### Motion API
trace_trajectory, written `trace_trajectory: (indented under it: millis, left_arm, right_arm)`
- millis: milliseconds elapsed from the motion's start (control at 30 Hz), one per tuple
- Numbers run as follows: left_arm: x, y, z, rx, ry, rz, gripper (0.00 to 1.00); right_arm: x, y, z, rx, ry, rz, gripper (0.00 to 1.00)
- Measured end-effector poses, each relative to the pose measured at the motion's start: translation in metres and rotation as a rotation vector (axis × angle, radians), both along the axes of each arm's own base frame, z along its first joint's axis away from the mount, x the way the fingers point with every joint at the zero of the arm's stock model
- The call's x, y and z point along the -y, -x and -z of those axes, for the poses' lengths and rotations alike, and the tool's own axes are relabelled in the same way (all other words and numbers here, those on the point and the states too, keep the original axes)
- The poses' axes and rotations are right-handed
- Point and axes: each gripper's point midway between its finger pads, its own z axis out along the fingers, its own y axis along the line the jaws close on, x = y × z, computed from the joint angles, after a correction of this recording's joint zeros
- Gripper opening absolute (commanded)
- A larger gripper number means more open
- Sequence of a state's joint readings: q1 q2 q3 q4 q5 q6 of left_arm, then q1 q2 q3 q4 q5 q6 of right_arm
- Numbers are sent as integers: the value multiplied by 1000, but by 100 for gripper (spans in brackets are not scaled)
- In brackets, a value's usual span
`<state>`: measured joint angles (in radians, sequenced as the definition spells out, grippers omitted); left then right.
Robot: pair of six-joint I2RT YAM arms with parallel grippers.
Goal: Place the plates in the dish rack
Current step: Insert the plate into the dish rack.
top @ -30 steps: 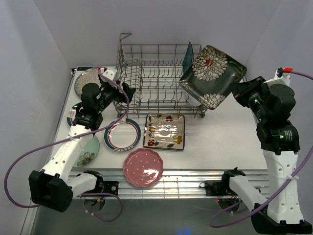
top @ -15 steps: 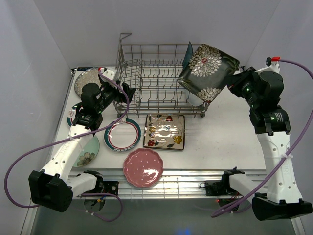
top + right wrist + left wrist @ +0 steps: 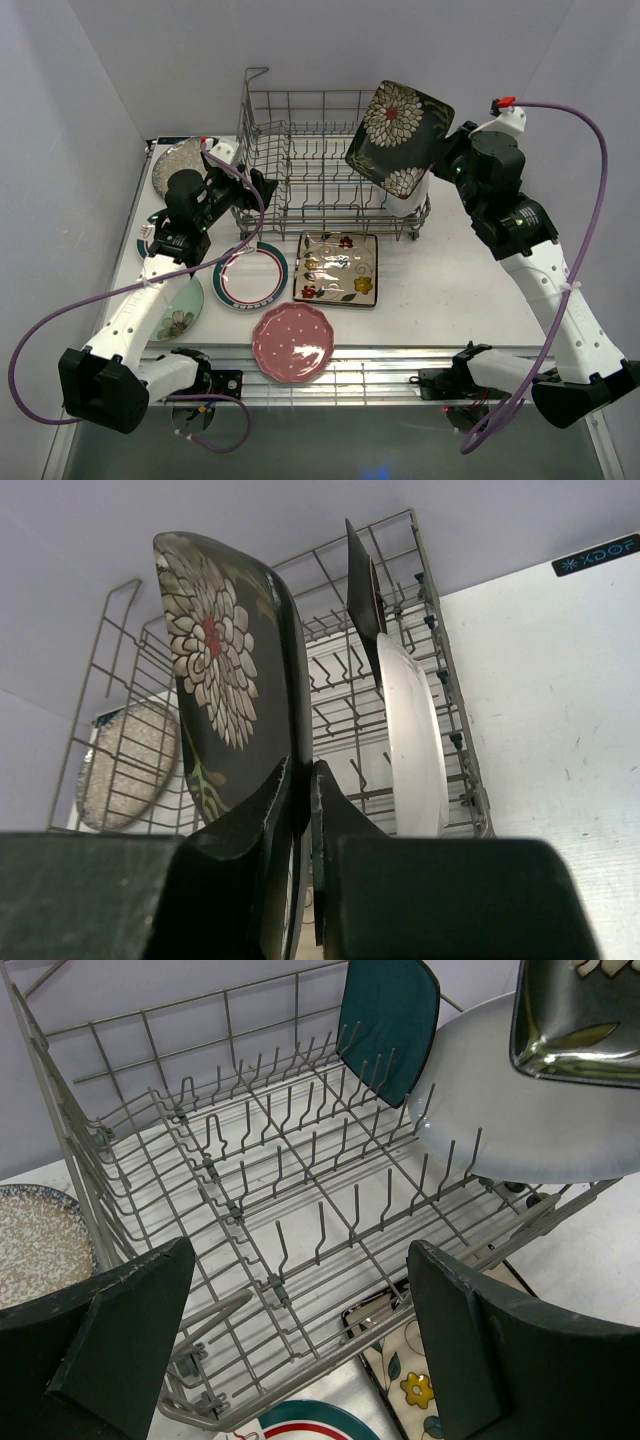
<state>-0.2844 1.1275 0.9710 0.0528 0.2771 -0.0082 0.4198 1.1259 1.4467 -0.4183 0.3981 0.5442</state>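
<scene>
My right gripper (image 3: 438,160) is shut on the edge of the black floral square plate (image 3: 398,135), holding it upright and tilted above the right end of the dish rack (image 3: 300,150). In the right wrist view the jaws (image 3: 303,770) pinch the plate's rim (image 3: 215,650). A white oval plate (image 3: 415,740) and a teal plate (image 3: 390,1020) stand in the rack's right end. My left gripper (image 3: 262,185) is open and empty at the rack's left front corner (image 3: 270,1210).
On the table in front of the rack lie a cream floral square plate (image 3: 337,268), a teal-rimmed white plate (image 3: 250,275), a pink scalloped plate (image 3: 292,342) and a pale green plate (image 3: 178,310). A speckled silver plate (image 3: 175,160) lies left of the rack.
My right arm has swung the black floral plate leftward, from beside the rack's right end to above it. The left arm has not moved.
</scene>
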Motion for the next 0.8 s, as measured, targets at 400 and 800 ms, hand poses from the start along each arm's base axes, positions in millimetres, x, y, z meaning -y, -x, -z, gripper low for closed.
trace_trajectory:
  millis: [400, 800]
  left_arm:
    - [0, 0, 0, 1, 0, 0, 98]
    - [0, 0, 0, -1, -1, 0, 98]
  right_arm:
    - [-34, -41, -6, 59, 257, 106, 8]
    - [-50, -93, -30, 131, 476, 222, 8]
